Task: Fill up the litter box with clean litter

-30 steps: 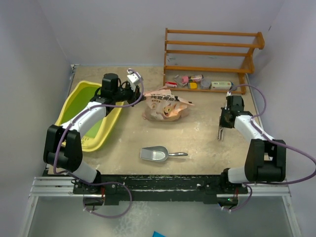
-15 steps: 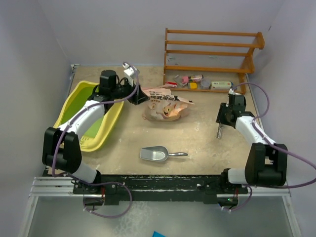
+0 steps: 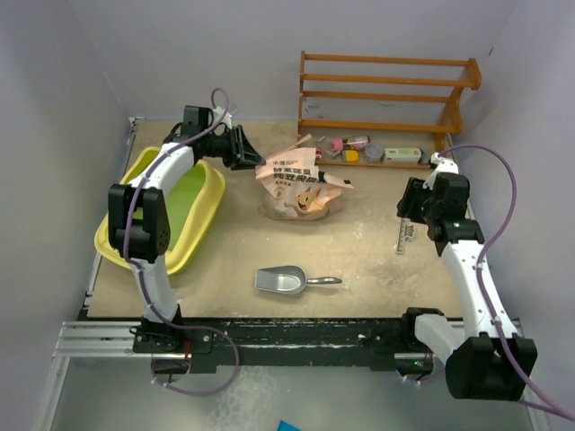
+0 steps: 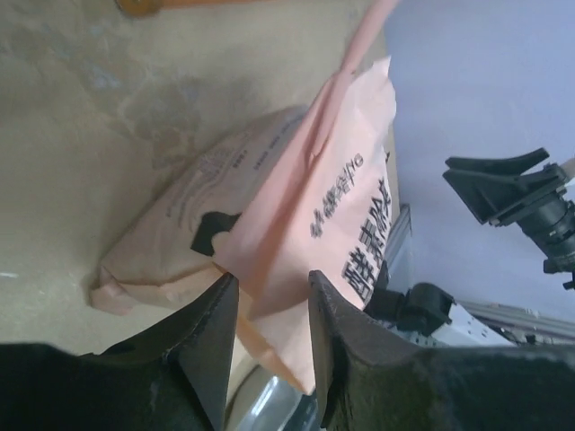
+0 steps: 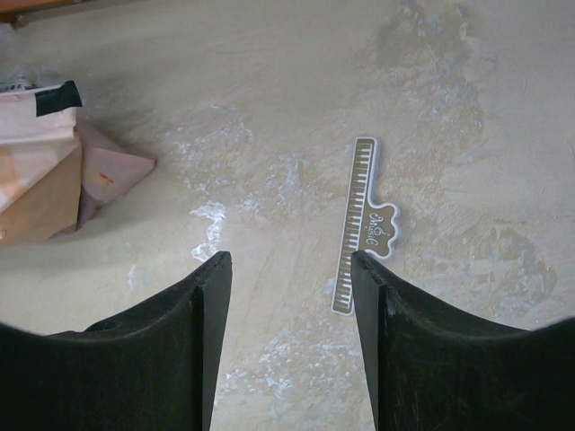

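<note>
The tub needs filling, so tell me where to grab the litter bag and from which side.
Grip the raised top flap of the litter bag, coming from the litter box side, where the left gripper faces it. The flap stands thin and free; the body looks too bulky for the jaws.

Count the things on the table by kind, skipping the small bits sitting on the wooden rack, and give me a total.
litter box, yellow: 1
bag, peach-pink: 1
scoop, silver metal: 1
ruler-shaped strip: 1
wooden rack: 1
Total: 5
</note>
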### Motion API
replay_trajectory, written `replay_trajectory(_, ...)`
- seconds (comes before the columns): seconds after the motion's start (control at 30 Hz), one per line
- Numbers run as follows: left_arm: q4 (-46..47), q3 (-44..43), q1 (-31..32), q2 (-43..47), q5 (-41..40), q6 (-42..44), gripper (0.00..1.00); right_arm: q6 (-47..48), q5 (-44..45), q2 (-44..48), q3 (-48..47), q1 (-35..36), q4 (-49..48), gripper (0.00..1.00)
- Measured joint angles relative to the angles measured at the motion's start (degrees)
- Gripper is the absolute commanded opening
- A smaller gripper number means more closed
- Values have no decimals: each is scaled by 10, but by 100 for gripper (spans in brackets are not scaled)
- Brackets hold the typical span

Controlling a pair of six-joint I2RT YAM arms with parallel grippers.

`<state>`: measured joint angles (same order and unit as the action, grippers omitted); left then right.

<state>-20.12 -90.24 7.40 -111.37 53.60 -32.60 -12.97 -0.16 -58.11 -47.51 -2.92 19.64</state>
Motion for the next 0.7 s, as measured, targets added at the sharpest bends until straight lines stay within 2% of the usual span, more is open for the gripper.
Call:
replay_trajectory(0.1, -54, -23, 18, -10, -7, 12, 40, 8, -11, 14, -6, 0, 13, 58)
replay_trajectory(0.23, -51, -26, 24, -7, 5, 7, 38, 9, -33, 20, -7, 0, 18, 58)
replay_trajectory(0.5, 48, -13, 21, -7, 61, -19, 35, 9, -85, 20, -7, 0, 24, 57)
replay_trajectory(0.7, 96, 10, 25, 13, 72, -17, 37, 9, -156, 15, -7, 0, 23, 55)
